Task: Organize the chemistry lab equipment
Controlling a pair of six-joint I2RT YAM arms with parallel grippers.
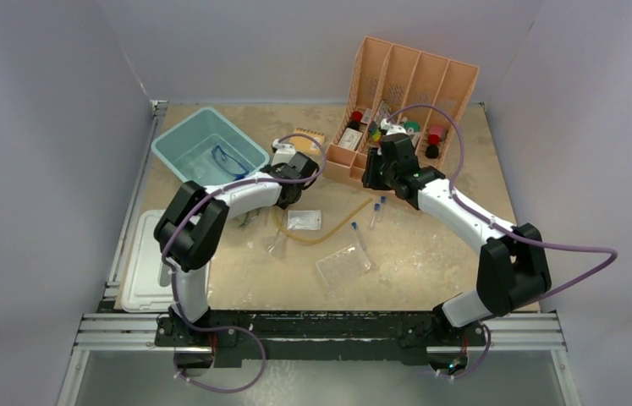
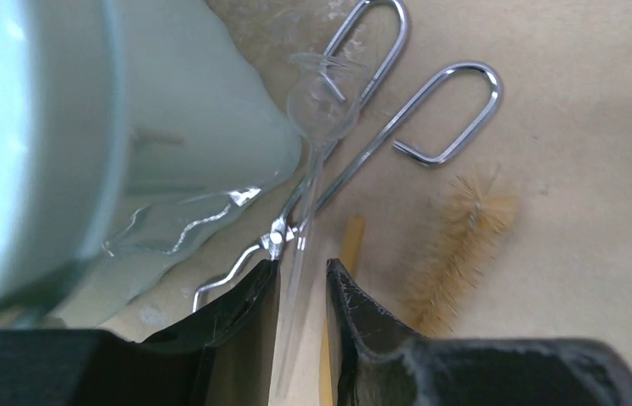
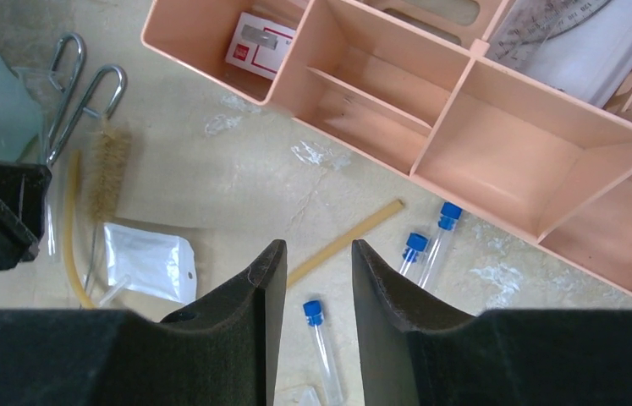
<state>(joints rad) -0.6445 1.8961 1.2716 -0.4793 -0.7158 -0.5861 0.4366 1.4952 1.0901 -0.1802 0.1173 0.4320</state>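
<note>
The fingers of the left gripper (image 2: 302, 283) stand narrowly parted astride the stem of a clear thistle funnel. They seem not yet to pinch it, though the clear plastic makes contact hard to judge. The funnel lies across the metal tongs (image 2: 363, 152), its bulb just beside the wall of the teal bin (image 2: 177, 110). A good grasp closes squarely on the stem and lifts straight up, leaving the tongs undisturbed. The right gripper (image 3: 318, 254) hangs open and empty above the amber rubber tubing (image 3: 371, 222) and the blue-capped test tubes (image 3: 322, 338).
</note>
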